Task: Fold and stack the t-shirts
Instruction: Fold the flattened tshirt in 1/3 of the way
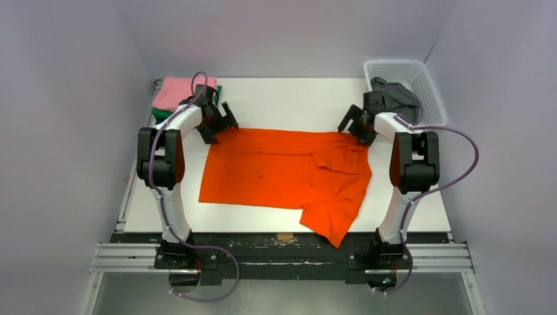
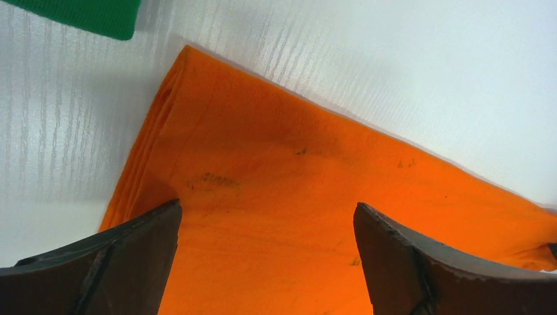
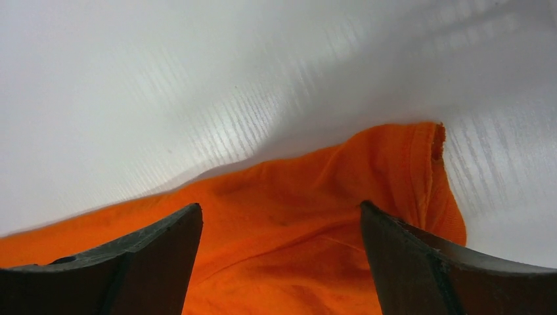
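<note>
White table between pale lilac walls, with an orange t-shirt spread across its middle and both grippers at the shirt's far edge.

The orange t-shirt lies flat and partly folded, with small dark specks on the cloth, a flap turned in on its right part and its near right corner reaching over the table's near edge. The left gripper stands over the far left corner and the right gripper over the far right corner, each with jaws wide apart and nothing between them; whether the fingertips touch the cloth cannot be told. Behind the left gripper, a pink t-shirt lies folded on a green t-shirt. At the far right, a white basket holds a bunched dark grey t-shirt.
</note>
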Tool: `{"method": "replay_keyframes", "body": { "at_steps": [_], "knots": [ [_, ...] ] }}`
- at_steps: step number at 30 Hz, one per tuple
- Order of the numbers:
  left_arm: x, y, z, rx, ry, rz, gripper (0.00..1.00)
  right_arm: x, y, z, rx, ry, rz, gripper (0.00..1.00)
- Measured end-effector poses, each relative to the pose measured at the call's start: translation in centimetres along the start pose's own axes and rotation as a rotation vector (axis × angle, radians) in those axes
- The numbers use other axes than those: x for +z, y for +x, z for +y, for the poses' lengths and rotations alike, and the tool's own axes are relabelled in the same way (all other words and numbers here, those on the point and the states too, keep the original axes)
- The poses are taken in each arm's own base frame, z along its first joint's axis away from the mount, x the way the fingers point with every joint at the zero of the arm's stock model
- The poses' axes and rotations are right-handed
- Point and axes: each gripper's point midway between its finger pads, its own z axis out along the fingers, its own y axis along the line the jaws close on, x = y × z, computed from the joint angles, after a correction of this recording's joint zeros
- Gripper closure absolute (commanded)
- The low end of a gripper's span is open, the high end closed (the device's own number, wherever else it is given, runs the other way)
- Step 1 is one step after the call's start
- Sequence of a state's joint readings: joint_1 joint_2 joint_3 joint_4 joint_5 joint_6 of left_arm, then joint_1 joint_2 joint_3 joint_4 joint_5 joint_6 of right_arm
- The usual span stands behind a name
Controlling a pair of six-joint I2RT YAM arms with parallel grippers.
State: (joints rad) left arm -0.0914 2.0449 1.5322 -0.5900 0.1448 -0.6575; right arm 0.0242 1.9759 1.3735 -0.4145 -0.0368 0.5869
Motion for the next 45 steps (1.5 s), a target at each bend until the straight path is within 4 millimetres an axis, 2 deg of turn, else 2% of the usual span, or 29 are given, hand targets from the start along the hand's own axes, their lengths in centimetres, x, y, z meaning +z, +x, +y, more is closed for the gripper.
{"method": "replay_keyframes", "body": {
  "at_steps": [5,12,20,28,31,35,38,39,42,45],
  "knots": [
    [-0.1,-0.1,0.0,-0.012,-0.006,0.007,0.0,0.4,-0.5,0.7,0.011,-0.014,0.001,0.11],
    [0.4,-1.7,-1.1,-0.026,0.005,-0.008,0.0,2.4,-3.6,3.4,0.005,-0.075,-0.036,0.11],
    [1.9,-2.5,-1.0,-0.046,-0.031,0.004,0.0,3.6,-5.7,4.8,-0.003,-0.106,-0.077,0.12],
    [1.0,-3.7,-1.4,-0.041,-0.045,-0.025,0.0,3.0,-5.8,4.6,-0.054,-0.092,-0.09,0.09],
    [-1.2,-3.7,-1.4,-0.033,-0.051,-0.059,0.0,0.7,-5.5,4.6,-0.089,-0.079,-0.121,0.09],
    [-7.4,-2.2,-1.1,-0.002,-0.054,-0.156,0.0,-5.0,-5.9,5.8,-0.13,-0.102,-0.213,0.08],
    [-12.5,0.5,-1.4,0.047,-0.045,-0.25,0.0,-9.7,-6.5,7.3,-0.168,-0.151,-0.312,0.08],
    [-13.4,1.5,-1.4,0.061,-0.043,-0.262,0.0,-10.5,-6.5,7.6,-0.174,-0.164,-0.329,0.08],
    [-14.7,5.2,-0.6,0.096,-0.044,-0.267,0.0,-11.1,-5.9,7.7,-0.189,-0.182,-0.343,0.07],
    [-13.6,8.8,2.6,0.081,-0.1,-0.211,0.0,-8.9,-5.0,6.6,-0.188,-0.147,-0.295,0.08]
  ]
}}
